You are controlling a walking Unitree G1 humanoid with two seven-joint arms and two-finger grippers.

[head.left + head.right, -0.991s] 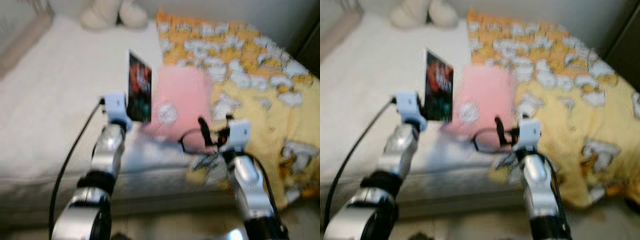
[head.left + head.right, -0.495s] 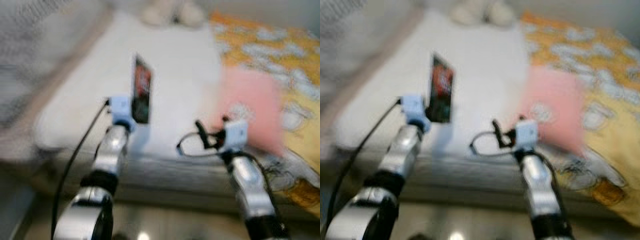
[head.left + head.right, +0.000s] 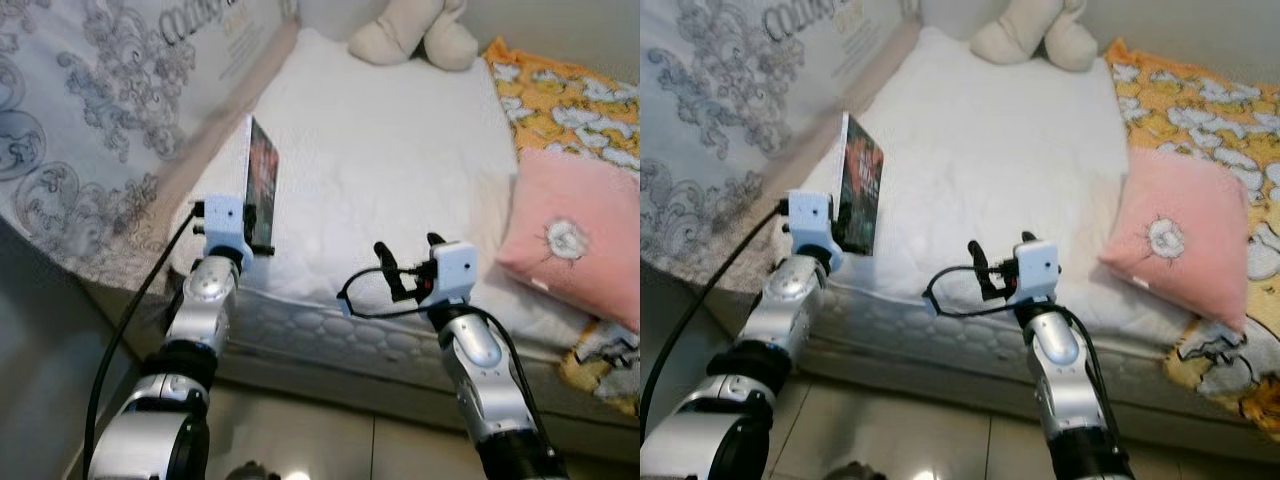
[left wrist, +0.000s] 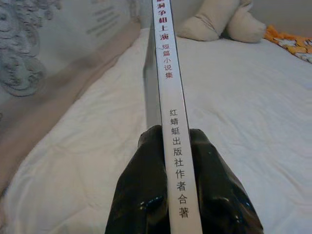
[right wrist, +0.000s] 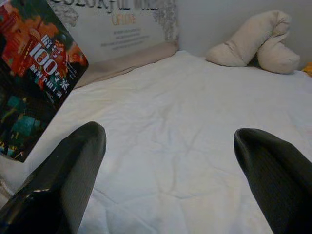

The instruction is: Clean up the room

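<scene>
Left gripper (image 4: 176,195) had both fingers (image 4: 141,195) pinched on the spine end of a book (image 3: 262,183), held upright on edge above the bed's (image 3: 400,150) near left corner. Right gripper (image 5: 168,170) hovered over the near edge, fingers spread wide, nothing between them. Pink pillow (image 3: 575,245) lay at the right edge; beige plush toy (image 3: 410,35) at the far edge.

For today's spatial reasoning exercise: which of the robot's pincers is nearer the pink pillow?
Right. The right pincer hangs open beside the pink pillow, apart from it; the left pincer, shut on the book, is farther off.
</scene>
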